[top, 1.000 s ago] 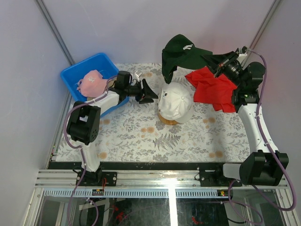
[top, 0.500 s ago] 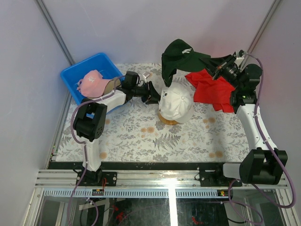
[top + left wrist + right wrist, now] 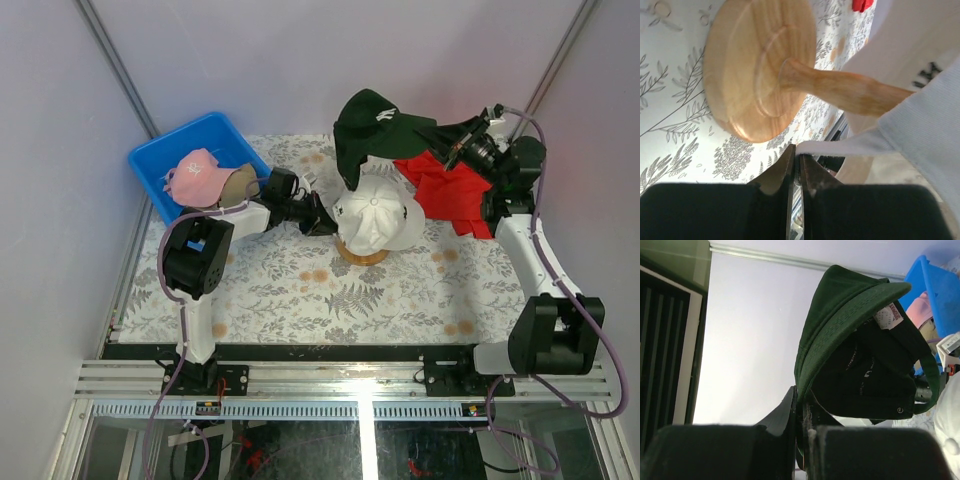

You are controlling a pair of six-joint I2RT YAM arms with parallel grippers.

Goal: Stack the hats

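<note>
In blue bin point(image 3: 170, 135), far left of counter point(image 3: 300, 290): 2 caps. Pink cap point(image 3: 197, 173) w/ small white mark, tan cap point(image 3: 238, 183) just right of it, touching.

At counter centre, on wooden stand point(image 3: 757, 75): white cap point(image 3: 372, 218), crown up. Left pincer point(image 3: 322, 218) at its left edge, tips pressed together, thin white rim nipped between them in left wrist view.

Up in air at far side of white cap: dark green cap point(image 3: 370, 125), white mark on crown. Right pincer point(image 3: 801, 392) clamped tight on brim edge. Green over far edge of white from above; touching or apart, can't tell.

Right of white cap, flat on counter: red cloth point(image 3: 450, 190).

Hard to make out:
- Tan cap mostly behind pink cap & left arm, shape unclear.
- Stand from above: only sliver of base at near side of white cap. Left wrist view gives base + stem, top lost inside cap.
- Red cloth partly covered by green brim & right arm.
- Dark logo on white cap blurred, partly hidden by nearer white fabric in left wrist view.
- Right wrist view: green cap's lining + label, bin corner and bit of pink at right edge only.

Count: 4 caps (1 white, 1 dk green, 1 pink, 1 tan), 1 bin, 1 stand, 1 cloth, 2 arms.
</note>
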